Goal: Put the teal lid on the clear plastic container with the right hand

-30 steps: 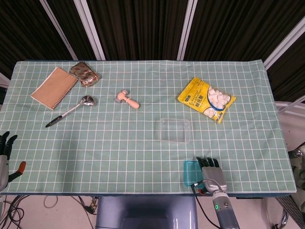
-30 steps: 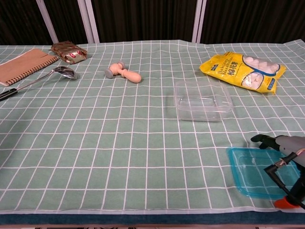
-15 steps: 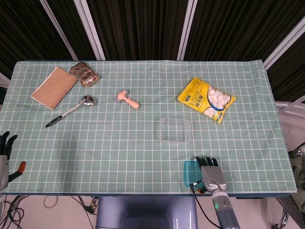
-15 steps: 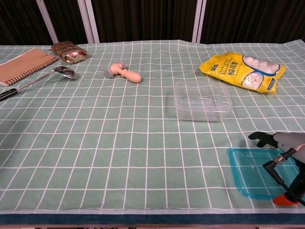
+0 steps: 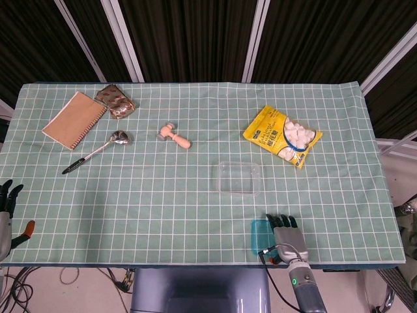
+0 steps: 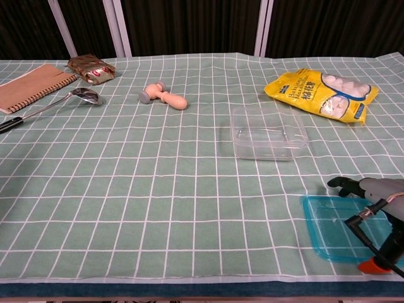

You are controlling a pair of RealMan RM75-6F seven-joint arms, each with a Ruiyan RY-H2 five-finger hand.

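The lid (image 6: pixel 338 227) lies flat at the near edge of the surface (image 6: pixel 158 189), on the robot's right side. The box (image 6: pixel 268 132) sits farther back and a bit to the left, apart from the lid, with its open side up and nothing in it.

The right robot hand (image 5: pixel 287 233) is over the right part of the lid. Its dark fingers (image 6: pixel 341 184) point forward, past the lid's far edge. It has not picked the lid up yet, and I think its fingers are apart and holding nothing. I cannot tell if the hand touches the lid. The left robot hand (image 5: pixel 6 210) is held above the near left corner of the surface, empty, with its fingers spread.

The job now, I think, is to get a good hold on the lid. A flat, thin lid is hard to pick up. It may help to slide it a little over the near edge, so fingers can go under it. Pinch it by one side and keep it level. Go slowly, because the lid could slip off the surface and fall.

Then lift it, carry it over the box, line up the corners and press it down gently.
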